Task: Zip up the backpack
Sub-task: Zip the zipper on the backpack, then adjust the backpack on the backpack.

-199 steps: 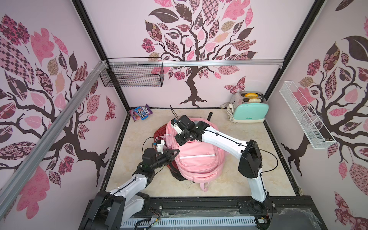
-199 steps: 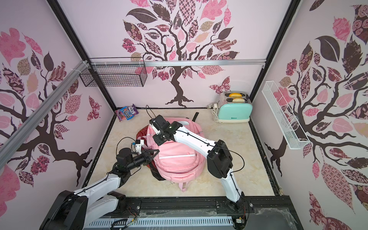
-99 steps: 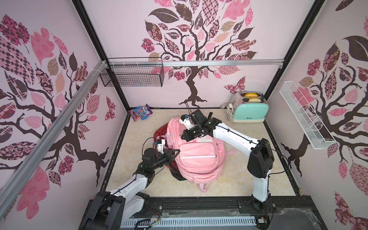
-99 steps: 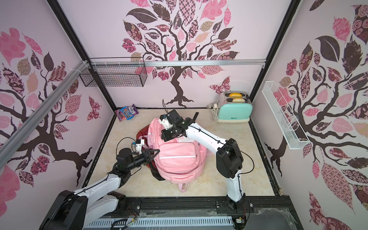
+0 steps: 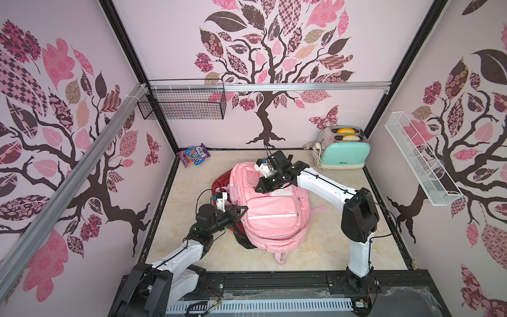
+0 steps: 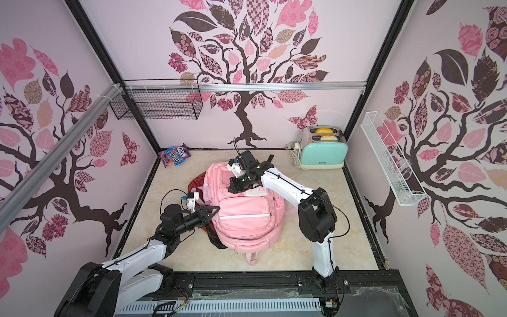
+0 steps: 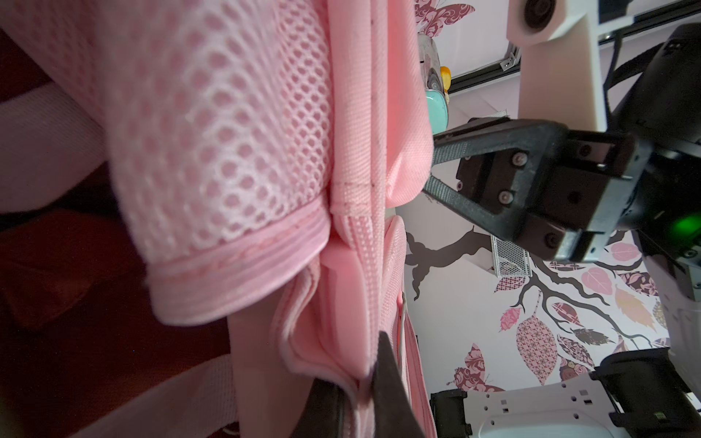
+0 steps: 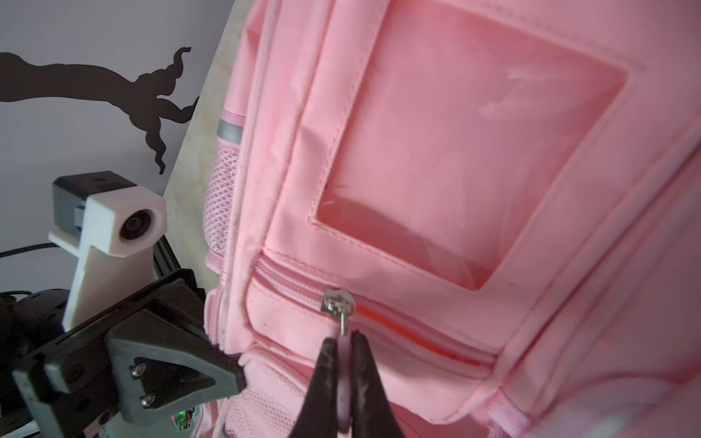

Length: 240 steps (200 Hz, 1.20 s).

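Currently, step in hand: drawing the front-pocket zip closed.

Item: pink backpack [image 5: 274, 219], lying flat near the middle of the table [image 5: 192, 178], partly over a dark red cloth [image 5: 220, 181] that shows at its left edge.

Right gripper [image 8: 343, 341]: clamped on the pink zip pull [image 8: 343, 364], just beside the metal slider [image 8: 338, 303].

Left gripper [image 5: 242, 210]: clamped on the backpack's side seam, by the mesh pocket [image 7: 227, 132].

Zip condition: the teeth meet on the left gripper's side of the slider. Beyond it a gap [image 8: 417, 332] shows red lining, so part is not yet closed.

Handling advice:
- Pull along the zip line toward the open stretch, low and parallel to the fabric. An upward pull could let the thin tab slip from the jaws.
- The left grip should brace the seam against that pull, since slack cloth would likely bunch ahead of the slider.
- Go steadily, and ease off if the pocket front lifts with the tab.
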Each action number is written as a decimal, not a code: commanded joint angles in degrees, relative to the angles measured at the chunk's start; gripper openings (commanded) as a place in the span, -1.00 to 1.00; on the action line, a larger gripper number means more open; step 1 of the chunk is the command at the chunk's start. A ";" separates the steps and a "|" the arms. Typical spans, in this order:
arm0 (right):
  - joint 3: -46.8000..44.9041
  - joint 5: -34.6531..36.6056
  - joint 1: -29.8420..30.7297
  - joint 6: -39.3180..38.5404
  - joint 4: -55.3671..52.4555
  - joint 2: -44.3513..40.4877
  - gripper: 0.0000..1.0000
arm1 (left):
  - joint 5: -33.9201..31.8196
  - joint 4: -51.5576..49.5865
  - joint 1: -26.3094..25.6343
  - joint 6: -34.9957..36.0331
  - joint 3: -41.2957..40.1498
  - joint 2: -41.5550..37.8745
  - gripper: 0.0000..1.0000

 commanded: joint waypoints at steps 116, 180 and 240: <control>3.87 26.55 -5.60 2.64 -12.40 3.13 -1.00 | -0.03 5.24 0.74 1.10 0.18 -2.65 -1.00; -4.21 10.86 -5.95 3.73 5.31 -11.75 -0.30 | -2.12 -1.64 0.73 3.23 2.46 -3.45 -1.00; -22.30 19.82 -12.68 10.42 10.14 -29.68 0.52 | -4.77 -9.17 0.74 4.05 5.35 -5.73 -1.00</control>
